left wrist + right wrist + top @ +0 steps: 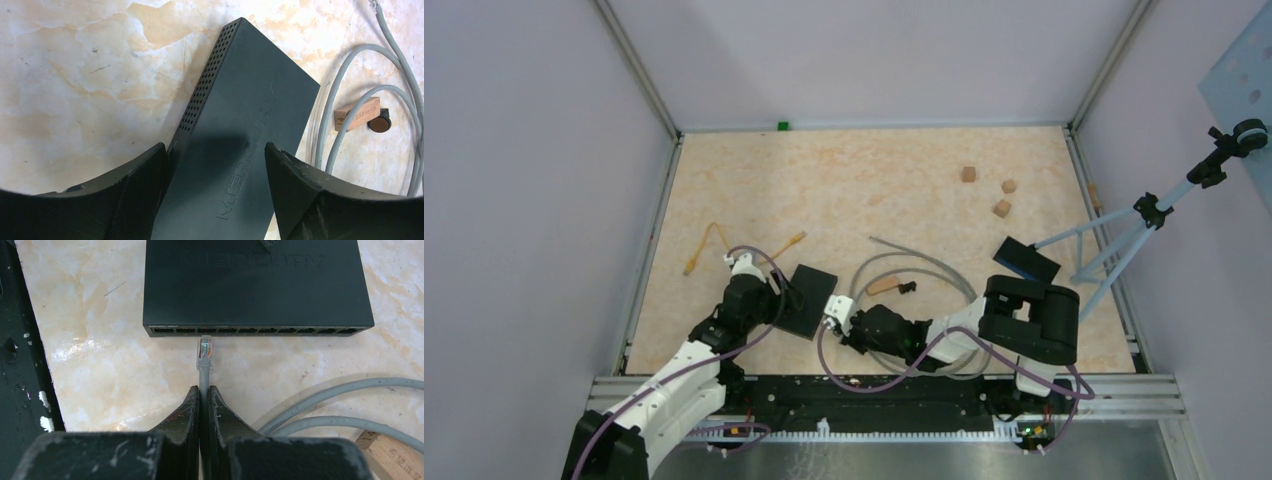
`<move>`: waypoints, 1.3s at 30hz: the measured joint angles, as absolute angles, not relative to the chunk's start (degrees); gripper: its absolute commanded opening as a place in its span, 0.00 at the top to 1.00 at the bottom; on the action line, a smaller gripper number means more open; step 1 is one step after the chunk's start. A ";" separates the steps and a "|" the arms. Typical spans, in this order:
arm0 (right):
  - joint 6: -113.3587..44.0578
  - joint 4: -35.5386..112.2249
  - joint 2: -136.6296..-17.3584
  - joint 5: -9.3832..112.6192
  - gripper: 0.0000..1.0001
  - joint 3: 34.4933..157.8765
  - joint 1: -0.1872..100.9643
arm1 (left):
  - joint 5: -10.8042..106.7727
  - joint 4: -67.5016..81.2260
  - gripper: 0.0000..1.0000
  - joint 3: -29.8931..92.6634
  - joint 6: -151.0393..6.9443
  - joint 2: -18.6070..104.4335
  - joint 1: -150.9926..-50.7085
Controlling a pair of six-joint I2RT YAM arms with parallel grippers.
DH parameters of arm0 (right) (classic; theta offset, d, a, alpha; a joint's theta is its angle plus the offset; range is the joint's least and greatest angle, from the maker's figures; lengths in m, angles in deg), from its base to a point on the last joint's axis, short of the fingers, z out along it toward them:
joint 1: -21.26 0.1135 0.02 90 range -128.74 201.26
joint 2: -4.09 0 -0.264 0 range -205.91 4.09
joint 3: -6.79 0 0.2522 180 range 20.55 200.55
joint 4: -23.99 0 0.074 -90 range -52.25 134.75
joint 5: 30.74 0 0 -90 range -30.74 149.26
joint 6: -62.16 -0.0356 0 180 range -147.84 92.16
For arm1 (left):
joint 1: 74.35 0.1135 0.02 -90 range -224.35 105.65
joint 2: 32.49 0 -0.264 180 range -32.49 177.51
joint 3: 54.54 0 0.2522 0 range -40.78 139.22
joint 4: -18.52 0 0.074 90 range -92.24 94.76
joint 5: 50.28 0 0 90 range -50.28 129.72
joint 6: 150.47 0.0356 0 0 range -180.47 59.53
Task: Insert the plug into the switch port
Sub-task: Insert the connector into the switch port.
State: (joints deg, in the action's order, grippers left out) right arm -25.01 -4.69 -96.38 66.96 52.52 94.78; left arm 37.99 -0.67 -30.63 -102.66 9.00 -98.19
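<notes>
- Right gripper point(204, 390): we pinch the cable point(204, 374) behind the plug point(205, 347), which lies just short of a port point(206, 330).
- Left gripper point(215, 150): fingers spread astride the switch point(240, 105).
- Remaining, in our judgement: insertion.

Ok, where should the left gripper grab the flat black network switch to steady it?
Likely from above, pinching across the narrow width of the flat black network switch: one finger on the perforated long side, one on the opposite side. Those sides are straight and parallel, and the open left gripper straddles it. Keep off the port facing the clear plug on the grey cable.
</notes>
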 measured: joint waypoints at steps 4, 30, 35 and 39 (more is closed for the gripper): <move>-24.87 -4.91 -96.88 67.79 1.00 52.95 94.91 | 38.62 -0.30 0.24 -30.85 -102.53 9.07 -97.99; -24.46 -0.27 -98.11 69.13 1.00 57.13 95.02 | 40.98 2.28 0.29 -31.16 -98.25 10.93 -97.25; -25.09 0.23 -98.11 69.15 1.00 57.43 94.84 | 41.31 2.28 0.33 -31.18 -97.35 10.84 -97.05; -26.10 0.43 -98.11 69.11 1.00 57.57 94.58 | 41.68 2.47 0.36 -31.77 -96.67 10.25 -96.77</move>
